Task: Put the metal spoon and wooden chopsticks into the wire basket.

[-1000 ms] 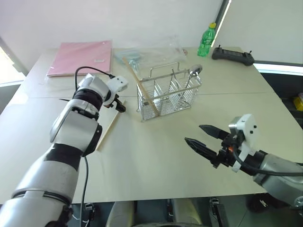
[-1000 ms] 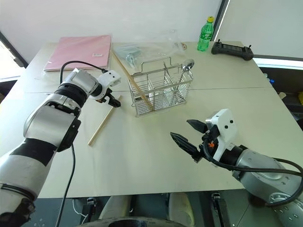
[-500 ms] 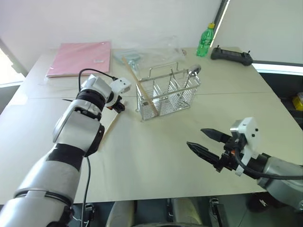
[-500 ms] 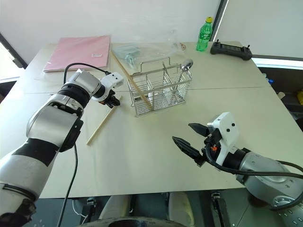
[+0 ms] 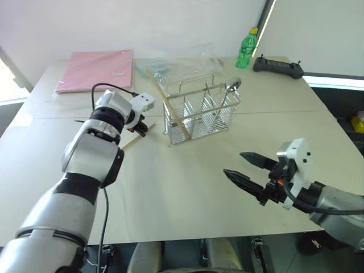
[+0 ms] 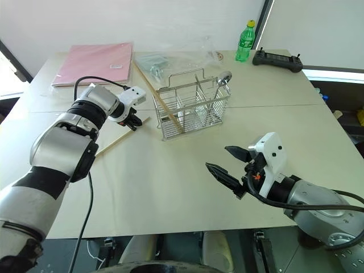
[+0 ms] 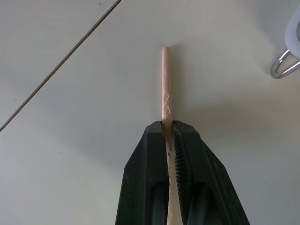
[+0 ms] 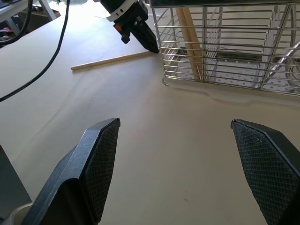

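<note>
Chopstick [image 7: 165, 96] clamped: we are pinching one loose stick near its end with the left gripper [image 7: 168, 136], fingers closed on it, its far length lying on the counter [image 5: 182, 187] away from the wire basket [image 5: 200, 114]. We are gripping at the end, probably so we can tip it upright. One stick of the wooden chopsticks [image 6: 161, 102] is leaning in the basket, and the metal spoon [image 5: 232, 87] is standing in it. We are holding the right gripper [image 6: 227, 163] idle, fingers spread, well apart. No readable label on the green bottle [image 5: 247, 48].

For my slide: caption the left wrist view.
Left end effector shut on a wooden chopstick above the table.
</note>
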Robot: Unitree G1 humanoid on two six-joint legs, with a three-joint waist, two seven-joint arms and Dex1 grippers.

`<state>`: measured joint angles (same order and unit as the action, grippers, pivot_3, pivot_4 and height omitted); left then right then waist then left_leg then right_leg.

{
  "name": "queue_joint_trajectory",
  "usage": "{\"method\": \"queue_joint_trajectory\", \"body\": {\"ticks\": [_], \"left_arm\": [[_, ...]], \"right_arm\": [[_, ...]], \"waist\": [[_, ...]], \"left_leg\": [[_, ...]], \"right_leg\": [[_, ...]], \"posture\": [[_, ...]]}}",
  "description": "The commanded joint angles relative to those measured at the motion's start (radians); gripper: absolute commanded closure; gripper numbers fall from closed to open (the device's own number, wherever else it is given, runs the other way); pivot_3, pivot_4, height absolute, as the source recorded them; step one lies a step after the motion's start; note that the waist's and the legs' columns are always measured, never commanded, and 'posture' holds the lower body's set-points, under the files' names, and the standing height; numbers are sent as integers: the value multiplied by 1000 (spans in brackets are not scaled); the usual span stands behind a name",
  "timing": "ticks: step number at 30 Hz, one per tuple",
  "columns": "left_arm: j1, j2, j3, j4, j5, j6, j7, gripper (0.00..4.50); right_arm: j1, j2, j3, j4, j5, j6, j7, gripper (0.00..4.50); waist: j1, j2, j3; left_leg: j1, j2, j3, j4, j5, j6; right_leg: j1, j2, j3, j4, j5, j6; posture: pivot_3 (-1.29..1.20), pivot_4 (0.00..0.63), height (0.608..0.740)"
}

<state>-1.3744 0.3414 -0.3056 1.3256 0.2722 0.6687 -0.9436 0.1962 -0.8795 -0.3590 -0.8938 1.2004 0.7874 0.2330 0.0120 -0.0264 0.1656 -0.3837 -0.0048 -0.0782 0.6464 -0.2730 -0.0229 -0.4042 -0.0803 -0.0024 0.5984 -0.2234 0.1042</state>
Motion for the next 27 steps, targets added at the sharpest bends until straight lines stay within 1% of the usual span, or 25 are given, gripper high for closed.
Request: {"method": "queue_joint_trajectory", "body": {"ticks": [1, 7, 10, 13, 15, 18, 21, 24, 27], "left_arm": [[-22, 23, 36, -6, -12, 1, 23, 4206], [-27, 36, 68, -8, -18, -8, 54, 4206], [-46, 52, 120, -15, -52, -7, 95, 4206], [-66, 91, 222, -33, -120, -43, 203, 4206], [-70, 121, 264, -48, -143, -89, 267, 4206], [-81, 173, 396, -66, -234, -167, 409, 4206], [-88, 225, 539, -111, -331, -363, 539, 4206], [-111, 253, 660, -142, -435, -461, 589, 4206], [-162, 254, 747, -200, -536, -504, 574, 4206]], "right_arm": [[-9, -13, -4, -6, -4, -10, 21, 603], [-48, -24, -6, 4, 3, -10, 39, 603], [-54, -23, -2, 9, -4, -8, 44, 603], [-49, -19, -5, 9, -11, -9, 48, 603], [-39, -16, -12, 8, -15, -11, 52, 603], [-28, -14, -24, 16, -21, -14, 63, 603], [-39, -20, -32, 31, -10, -9, 63, 603], [-53, -31, -38, 36, 9, -1, 60, 603], [-57, -40, -47, 43, 24, 5, 61, 603]], "waist": [[0, 0, 0], [0, 0, 0], [0, 0, 0], [0, 0, 0], [-1, 0, 0], [-1, 0, 0], [-1, 0, 0], [1, 0, 0], [4, -1, 0]], "left_leg": [[0, 0, 0, 0, 0, 0], [0, 0, 0, 0, 0, 0], [0, 0, 0, 0, 0, 0], [0, 0, 0, 0, 0, 0], [0, 0, 0, 0, 0, 0], [1, 0, 0, 0, 0, 0], [2, 0, 0, 0, 0, 0], [3, 1, 0, 0, 0, 0], [4, 0, 0, 0, 0, -1]], "right_leg": [[0, 0, 0, 0, 0, 0], [0, 0, 0, 0, 0, 0], [0, 0, 0, 0, 0, 1], [0, 0, 0, 1, 1, 1], [0, 0, 0, 1, 1, 1], [0, 0, 0, 1, 1, 2], [0, 0, 0, 2, 1, 2], [1, 0, 0, 2, 1, 2], [2, -1, 0, 1, 1, 2]], "posture": [[0, 150, 728], [0, 150, 728], [0, 150, 728], [0, 150, 728], [0, 150, 728], [0, 150, 728], [0, 150, 728], [0, 150, 728], [0, 150, 728]]}}
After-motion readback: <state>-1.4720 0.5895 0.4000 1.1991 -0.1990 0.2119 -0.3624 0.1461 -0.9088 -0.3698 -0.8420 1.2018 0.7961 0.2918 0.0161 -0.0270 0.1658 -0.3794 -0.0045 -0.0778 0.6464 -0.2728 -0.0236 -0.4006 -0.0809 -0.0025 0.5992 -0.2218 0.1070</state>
